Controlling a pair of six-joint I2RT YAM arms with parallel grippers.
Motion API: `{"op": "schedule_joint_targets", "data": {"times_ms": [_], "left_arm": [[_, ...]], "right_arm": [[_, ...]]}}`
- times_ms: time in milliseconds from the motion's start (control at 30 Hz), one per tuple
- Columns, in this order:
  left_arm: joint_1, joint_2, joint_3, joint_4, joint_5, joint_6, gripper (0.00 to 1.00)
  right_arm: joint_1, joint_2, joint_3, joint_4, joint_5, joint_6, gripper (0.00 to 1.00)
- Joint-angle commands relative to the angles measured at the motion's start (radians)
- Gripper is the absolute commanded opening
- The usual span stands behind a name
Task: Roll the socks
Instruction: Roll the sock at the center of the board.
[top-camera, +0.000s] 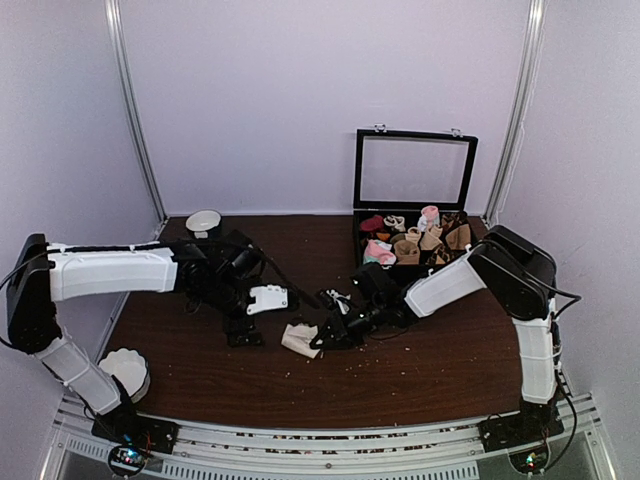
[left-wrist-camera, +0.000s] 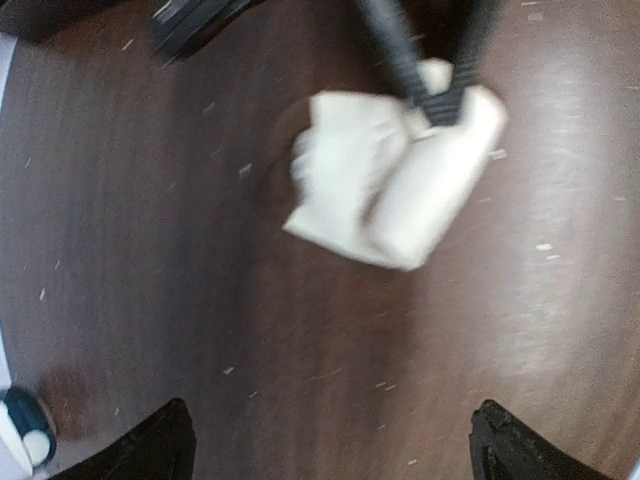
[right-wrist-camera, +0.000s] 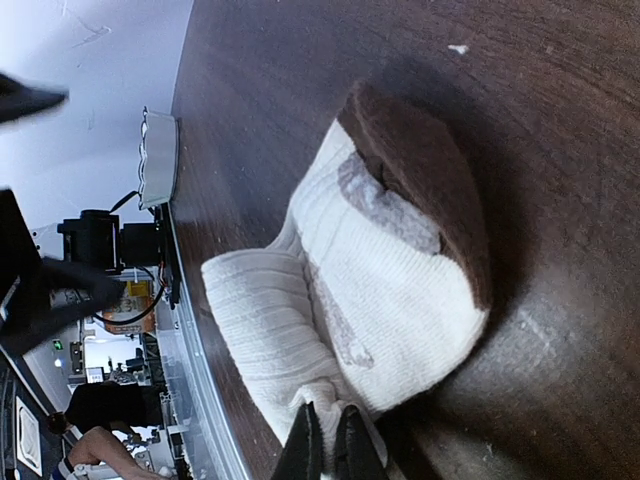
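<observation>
The socks (top-camera: 299, 339) lie as a pale, folded bundle on the dark wood table near its middle. In the left wrist view the socks (left-wrist-camera: 395, 180) look whitish-beige. In the right wrist view the socks (right-wrist-camera: 370, 270) show ribbed cuffs and a brown patch at the far end. My right gripper (top-camera: 322, 336) is shut on a pinch of sock fabric at the bundle's edge (right-wrist-camera: 325, 440); its dark fingers (left-wrist-camera: 432, 95) show in the left wrist view. My left gripper (left-wrist-camera: 335, 450) is open and empty, hovering over bare table to the left of the bundle (top-camera: 245, 332).
A black box (top-camera: 415, 245) with an open lid and several rolled socks inside stands at the back right. A white bowl (top-camera: 203, 220) sits at the back left. A white ribbed object (top-camera: 128, 371) sits at the front left. Crumbs dot the table.
</observation>
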Motion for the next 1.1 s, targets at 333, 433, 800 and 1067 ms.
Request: {"op": "schedule_joint_targets", "data": {"times_ms": [333, 433, 800, 1067], "left_arm": [[-0.087, 0.079, -0.101, 0.28, 0.324, 0.327, 0.91], [-0.093, 0.136, -0.056, 0.27, 0.313, 0.372, 0.66], [-0.094, 0.188, -0.03, 0.279, 0.253, 0.37, 0.57], [-0.093, 0.224, -0.044, 0.242, 0.219, 0.375, 0.33]], "right_arm": [[-0.004, 0.085, -0.051, -0.146, 0.126, 0.016, 0.0], [-0.004, 0.083, -0.054, -0.134, 0.122, 0.024, 0.0], [-0.002, 0.074, -0.069, -0.104, 0.115, 0.035, 0.0], [-0.002, 0.068, -0.069, -0.096, 0.113, 0.039, 0.0]]}}
